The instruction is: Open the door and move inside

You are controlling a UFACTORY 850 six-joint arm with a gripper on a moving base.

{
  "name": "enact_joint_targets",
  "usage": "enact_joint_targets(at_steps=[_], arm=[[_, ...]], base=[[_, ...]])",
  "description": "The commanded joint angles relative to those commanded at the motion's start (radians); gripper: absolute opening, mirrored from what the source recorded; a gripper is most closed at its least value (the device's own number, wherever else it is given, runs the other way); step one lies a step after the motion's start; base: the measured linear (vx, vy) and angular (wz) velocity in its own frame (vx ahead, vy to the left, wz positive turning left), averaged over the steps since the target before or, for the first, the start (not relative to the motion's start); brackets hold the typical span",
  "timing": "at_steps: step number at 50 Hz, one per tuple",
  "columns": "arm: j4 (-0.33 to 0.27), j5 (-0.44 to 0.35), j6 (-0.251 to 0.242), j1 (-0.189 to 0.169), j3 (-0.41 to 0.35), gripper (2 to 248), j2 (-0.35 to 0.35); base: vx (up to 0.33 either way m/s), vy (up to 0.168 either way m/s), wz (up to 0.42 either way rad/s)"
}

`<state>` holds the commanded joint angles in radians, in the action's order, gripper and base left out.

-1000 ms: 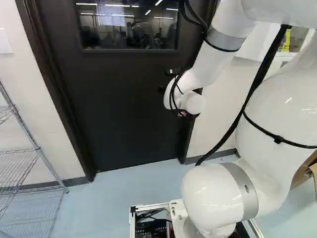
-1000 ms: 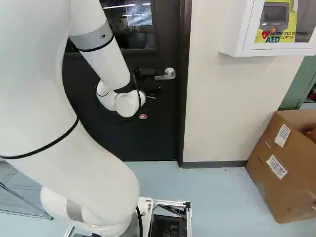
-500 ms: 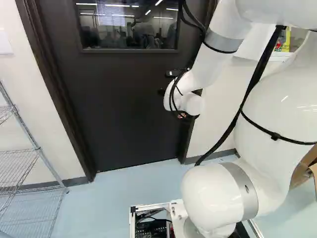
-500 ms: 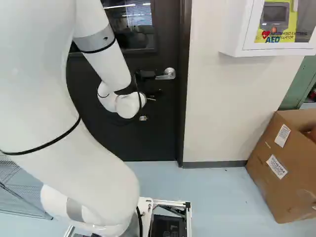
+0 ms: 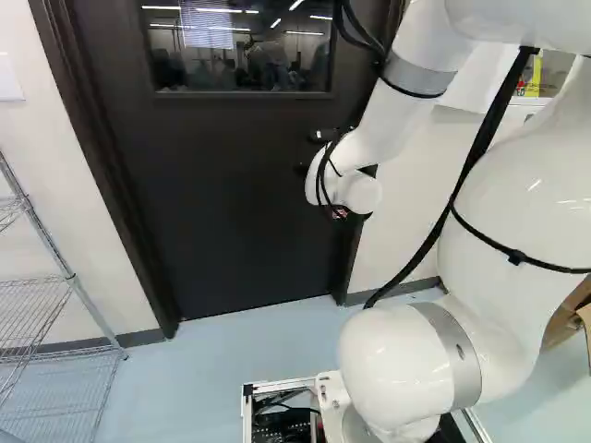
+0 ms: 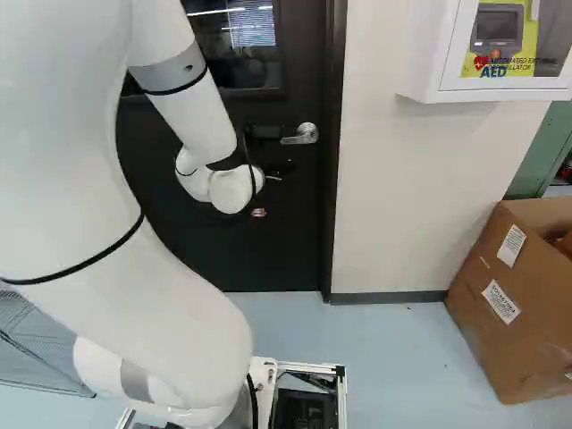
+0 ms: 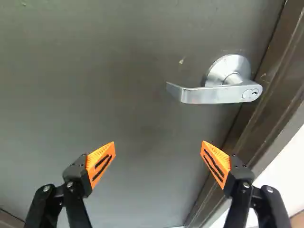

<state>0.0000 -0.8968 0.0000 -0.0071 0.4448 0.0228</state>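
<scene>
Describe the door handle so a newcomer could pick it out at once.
Find the big dark door with a window high in it. In the right base view, the handle sits near its right edge, beside the frame, lower than the window. Its silvery lever with a keyhole, on a round plate, stands out against the dark door and frame.

Bright, diffuse indoor light. Strip lamps [image 5: 304, 33] show in the door window [image 5: 189, 69]; small highlights mark the glossy white arm [image 5: 508, 203]. In the wrist view, the lever handle [image 7: 213, 95] gleams and soft shadow darkens the door [image 7: 133, 109].
</scene>
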Motion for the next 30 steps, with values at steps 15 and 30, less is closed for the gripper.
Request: enact_joint_targets(at_steps=[15, 30], arm=[[0.000, 0.000, 0.000, 0.000, 0.003, 247, 0.034], [0.000, 0.000, 0.000, 0.000, 0.009, 247, 0.065]], base=[[0.000, 0.000, 0.000], [0.000, 0.000, 0.000]])
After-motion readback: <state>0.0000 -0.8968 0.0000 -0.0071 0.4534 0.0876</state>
